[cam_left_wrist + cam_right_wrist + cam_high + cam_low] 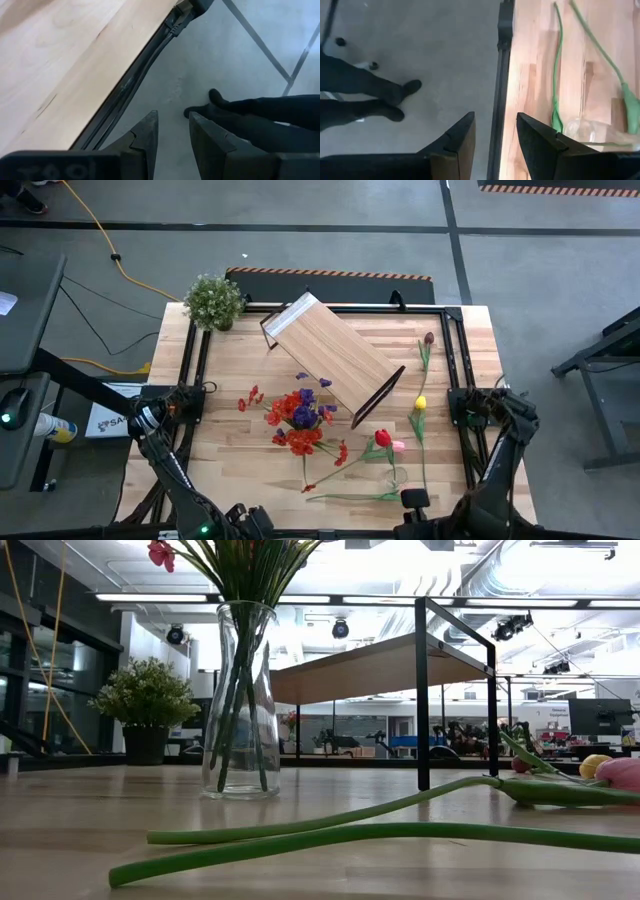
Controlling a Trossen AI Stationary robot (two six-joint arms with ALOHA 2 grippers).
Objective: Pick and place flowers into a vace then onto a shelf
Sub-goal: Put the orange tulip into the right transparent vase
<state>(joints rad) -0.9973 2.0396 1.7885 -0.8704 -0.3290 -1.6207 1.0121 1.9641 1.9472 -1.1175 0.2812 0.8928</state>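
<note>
Both claws are at the near edge of the tabletop, each with its fingers a narrow gap apart and nothing between them: the left claw [170,142] looks down at the floor just past the near-left edge, the right claw [495,142] straddles the near-right edge, with two green stems [555,75] lying on the wood just ahead of it. Working outward, the loose flowers are what you'll handle next: a red tulip [382,438] and a pink one [399,446] lie touching, right of centre near the near edge, their long stems [380,832] trailing flat toward that edge; a yellow tulip [420,403] and a dark maroon one [429,338] lie along the right edge. Expect these to be light, with bendy stems that flop if taken at the tip; pinch mid-stem, a little toward the bloom, and leave the soft heads alone. The glass vase [240,700] stands mid-tabletop and already holds a red and purple bunch [302,415]. Treat it as fragile, slick and top-heavy; grip around the body below the rim. The shelf [330,360] stands angled toward the far edge, beside the potted plant [214,301] at the far-left corner.
</note>
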